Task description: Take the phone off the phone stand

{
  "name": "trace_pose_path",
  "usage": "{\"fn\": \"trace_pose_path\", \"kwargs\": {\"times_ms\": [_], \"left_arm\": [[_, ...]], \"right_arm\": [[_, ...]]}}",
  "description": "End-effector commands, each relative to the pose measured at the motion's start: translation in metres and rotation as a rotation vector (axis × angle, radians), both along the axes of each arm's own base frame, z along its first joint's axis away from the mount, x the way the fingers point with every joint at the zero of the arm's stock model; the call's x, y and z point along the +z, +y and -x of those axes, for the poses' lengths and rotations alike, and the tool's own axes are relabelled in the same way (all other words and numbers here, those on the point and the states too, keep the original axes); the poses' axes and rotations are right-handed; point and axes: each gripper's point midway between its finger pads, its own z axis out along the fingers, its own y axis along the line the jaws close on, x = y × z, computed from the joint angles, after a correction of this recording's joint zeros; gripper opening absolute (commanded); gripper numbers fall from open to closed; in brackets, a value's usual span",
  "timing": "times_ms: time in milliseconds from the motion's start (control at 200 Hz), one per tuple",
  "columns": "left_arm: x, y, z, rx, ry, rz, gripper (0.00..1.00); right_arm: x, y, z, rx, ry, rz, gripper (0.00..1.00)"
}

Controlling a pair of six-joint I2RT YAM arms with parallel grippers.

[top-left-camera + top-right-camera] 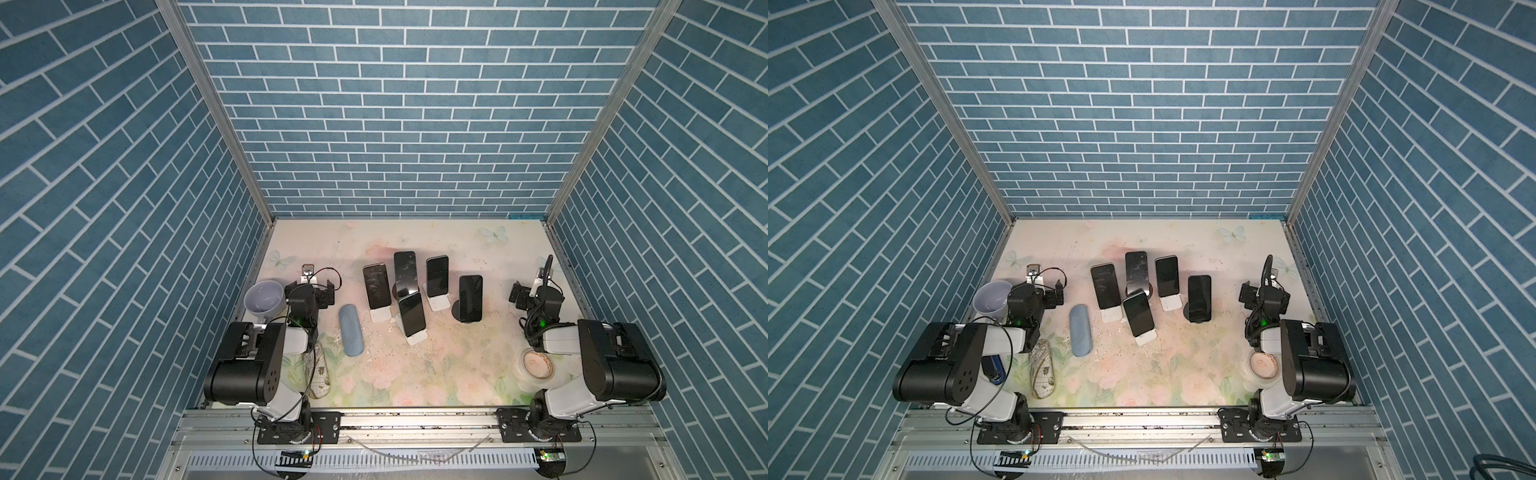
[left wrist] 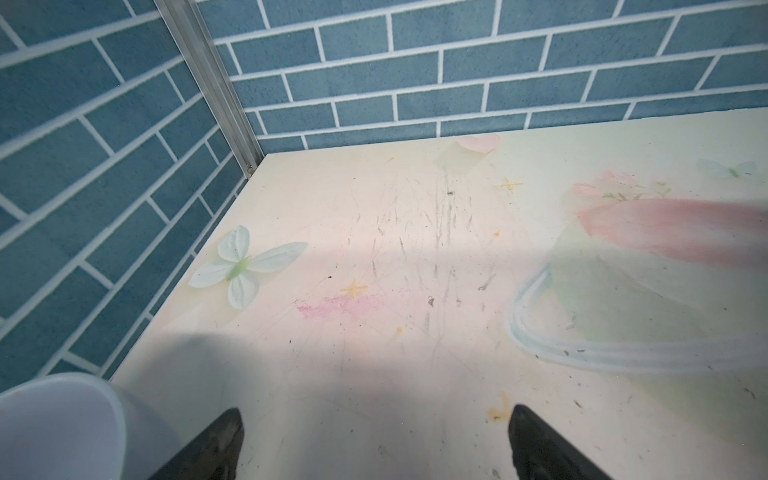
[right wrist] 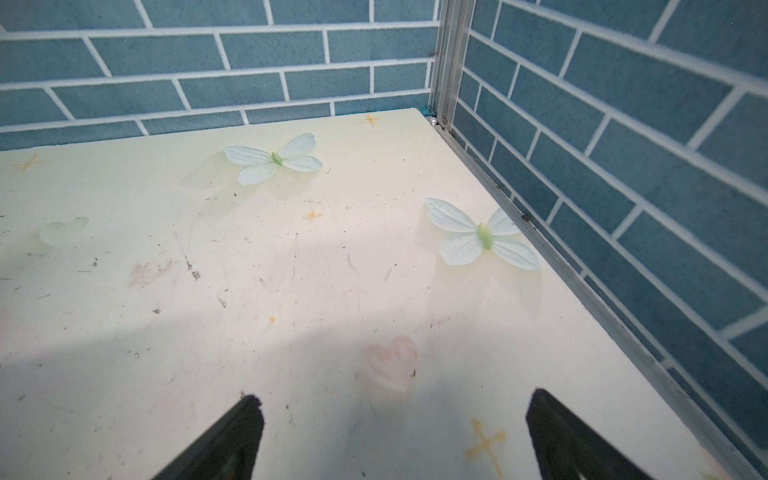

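Observation:
Several dark phones stand on phone stands in the middle of the table in both top views. One phone [image 1: 377, 286] leans on a white phone stand [image 1: 380, 314]. Others [image 1: 411, 313] [image 1: 437, 276] also lean on white stands. Two more [image 1: 405, 272] [image 1: 470, 297] rest on black round bases. My left gripper [image 1: 309, 287] [image 2: 376, 419] hovers open at the left, well clear of the phones. On the right my right gripper [image 1: 536, 291] [image 3: 395, 403] is open too, with bare table between its fingers. Neither wrist view shows a phone.
A lilac bowl [image 1: 264, 296] [image 2: 62, 428] sits just left of the left gripper. A blue glasses case [image 1: 350, 330] and a patterned case [image 1: 318, 374] lie front left. A small round dish [image 1: 537, 365] sits under the right arm. Blue brick walls enclose three sides.

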Motion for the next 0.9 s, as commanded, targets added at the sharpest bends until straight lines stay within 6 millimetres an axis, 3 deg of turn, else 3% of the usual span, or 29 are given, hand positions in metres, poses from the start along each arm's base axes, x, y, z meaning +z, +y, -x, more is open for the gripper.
{"fn": "trace_pose_path", "kwargs": {"times_ms": [0, 485, 650, 895], "left_arm": [[0.005, -0.002, -0.005, -0.010, -0.010, -0.006, 1.00], [0.005, -0.002, -0.005, -0.008, -0.010, -0.007, 1.00], [0.020, 0.007, -0.003, 0.046, -0.002, -0.010, 1.00], [0.048, 0.011, -0.001, 0.094, 0.086, -0.029, 1.00]], "right_arm": [[0.007, -0.001, -0.006, -0.008, -0.022, 0.006, 0.99], [0.008, 0.000, -0.006, -0.001, -0.030, 0.004, 0.99], [0.019, 0.004, -0.003, 0.023, -0.024, 0.009, 0.99], [0.043, 0.013, 0.000, 0.034, 0.123, -0.074, 0.93]]}}
